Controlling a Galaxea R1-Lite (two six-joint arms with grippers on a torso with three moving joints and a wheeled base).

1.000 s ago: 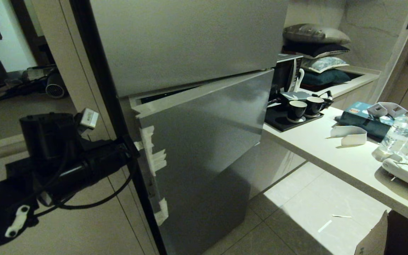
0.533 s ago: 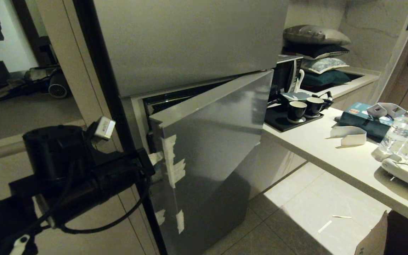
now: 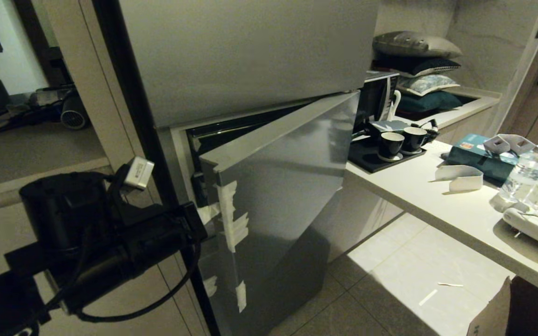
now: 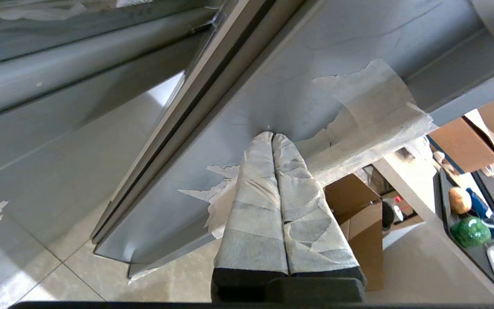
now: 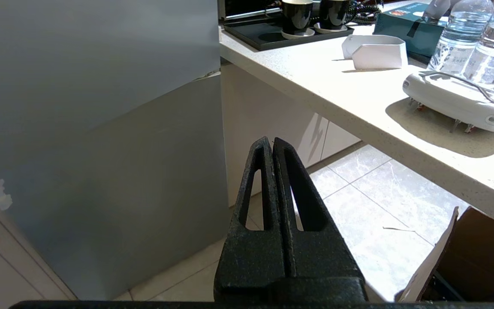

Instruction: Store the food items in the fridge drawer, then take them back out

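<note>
Pressing its taped, pointed tips on the smooth grey fridge door [image 3: 278, 186] beside torn white tape [image 4: 371, 98], the left gripper [image 4: 272, 136] has jaws shut together. Food is out of view; a drawer shows in part.

The right gripper [image 5: 271, 143] is closed, empty.

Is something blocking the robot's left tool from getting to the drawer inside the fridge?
Yes. The lower fridge door is only partly open and stands between the left tool and the inside. The shut tool's tips press on the door's inner side by its taped edge. A drawer shows in part, but no food yet.
</note>
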